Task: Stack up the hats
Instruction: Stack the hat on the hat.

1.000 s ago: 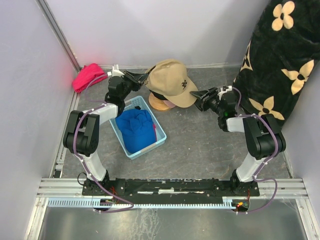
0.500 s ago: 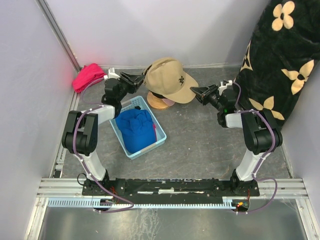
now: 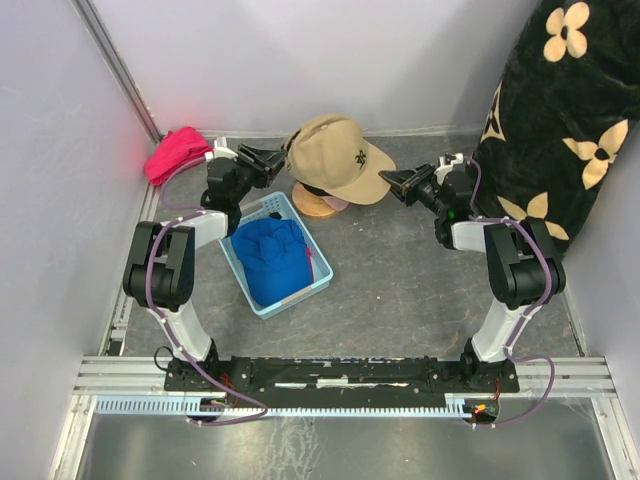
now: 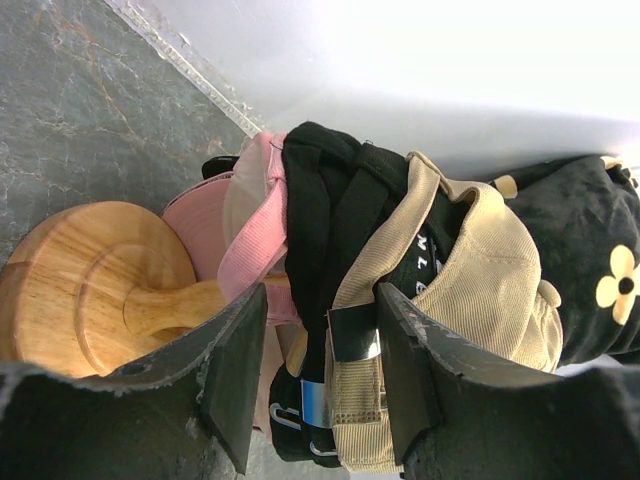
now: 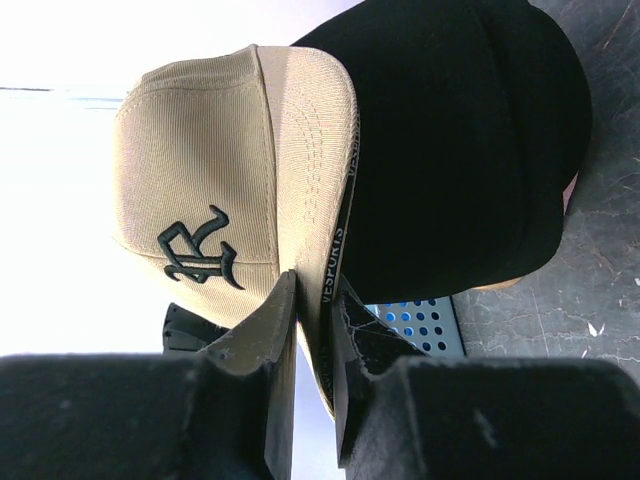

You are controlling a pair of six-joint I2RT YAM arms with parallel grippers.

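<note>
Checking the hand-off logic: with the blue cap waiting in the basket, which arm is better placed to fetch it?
Left, likely. The left gripper is half open, with the tan cap's back strap still between its jaws, and the basket holding the blue cap lies beside that arm. The right gripper is shut on the brim of the tan cap, farther away.

1. left arm (image 3: 160,265), black and white: reaching forward; left gripper (image 4: 322,300) jaws apart.
2. right arm (image 3: 520,262): reaching forward; right gripper (image 5: 315,292) pinching the brim of the tan fabric baseball cap (image 5: 200,150).
</note>
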